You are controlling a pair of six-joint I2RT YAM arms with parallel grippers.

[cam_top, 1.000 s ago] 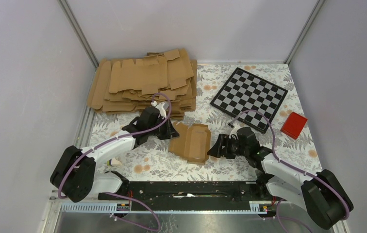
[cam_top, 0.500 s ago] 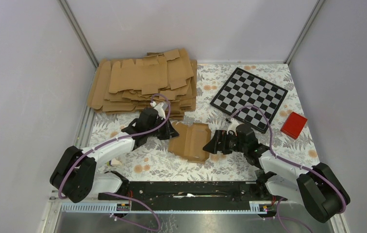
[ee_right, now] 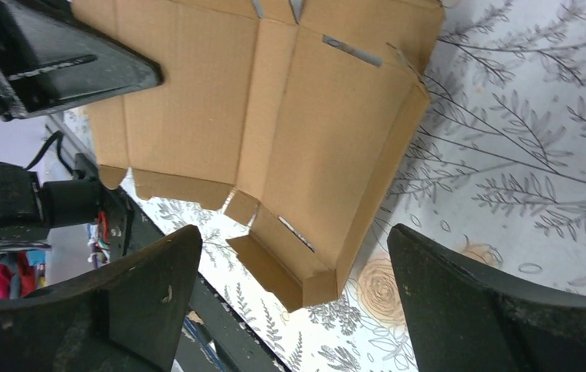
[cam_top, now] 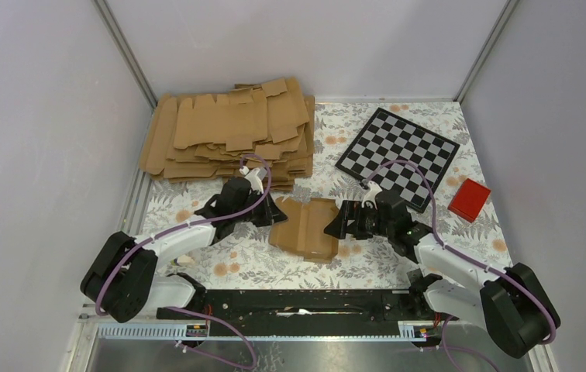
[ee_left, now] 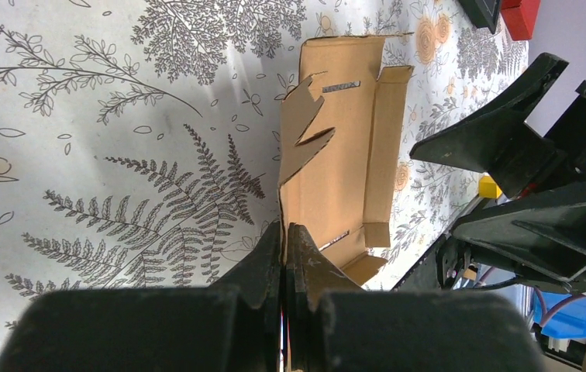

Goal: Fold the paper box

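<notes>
The paper box (cam_top: 305, 227) is a small brown cardboard piece, partly folded, lying on the floral table between the two arms. My left gripper (cam_top: 274, 213) is shut on the box's left wall, and the thin card is pinched between the closed fingertips (ee_left: 284, 229). The box (ee_left: 344, 147) stretches away from those tips, one side flap raised. My right gripper (cam_top: 338, 227) stands open at the box's right side. In the right wrist view its wide-spread gripper (ee_right: 294, 232) frames the box's near corner (ee_right: 305, 271) without touching it.
A big pile of flat cardboard blanks (cam_top: 228, 128) lies at the back left. A checkerboard (cam_top: 398, 155) and a red block (cam_top: 470, 199) sit at the right. A black rail (cam_top: 298, 302) runs along the near edge.
The right gripper has moved up and a little toward the back, staying at the box's right side, and its jaws have spread wider. The left gripper has kept its pinch, shifting only slightly.
</notes>
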